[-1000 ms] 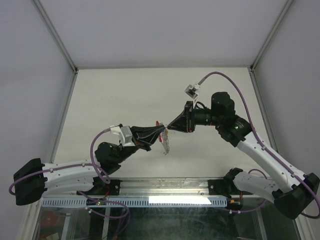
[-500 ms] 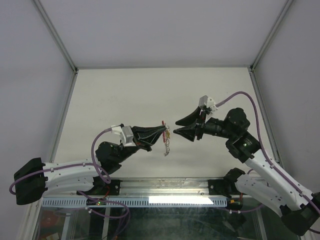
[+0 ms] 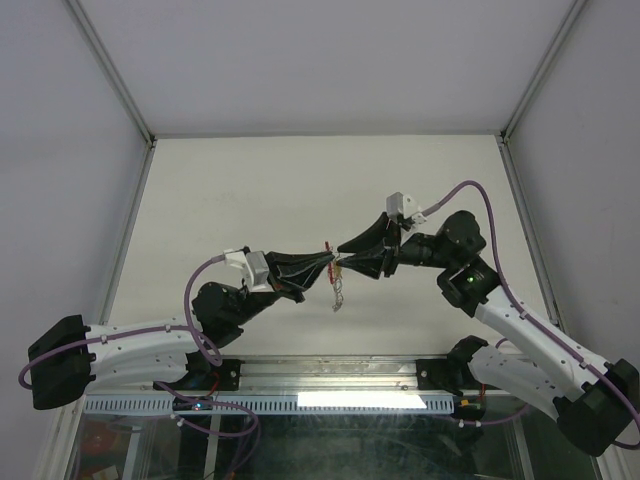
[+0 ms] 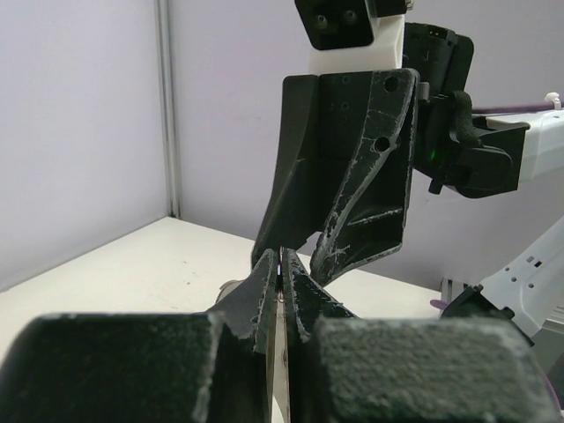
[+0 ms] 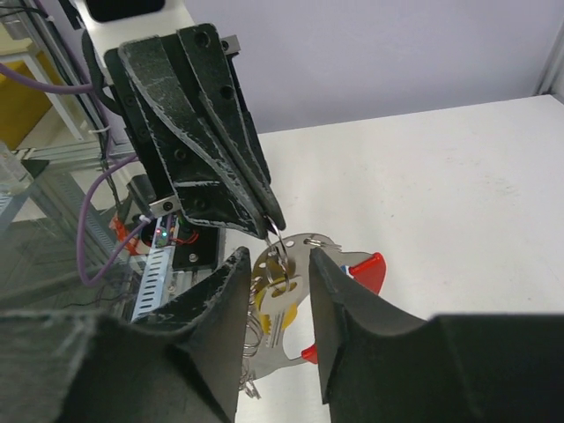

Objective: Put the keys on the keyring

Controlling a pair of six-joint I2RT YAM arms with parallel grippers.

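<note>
My left gripper is shut on the silvery ring of the keyring and holds it above the table. In the right wrist view the keyring's metal plate and red tab hang below, with the chain dangling. The yellow-headed key hangs on the ring. A small bit of blue shows behind the plate; I cannot tell whether it is the blue key. My right gripper is open, its fingers on either side of the ring and the yellow key. It faces the left gripper tip to tip.
The white table lies below both arms, bounded by grey walls and metal frame posts. The arm bases and a cable rail run along the near edge.
The right gripper pulled back to the right and turned its wrist, then came left again; its open fingers now straddle the ring. The left gripper has held still with the keyring.
</note>
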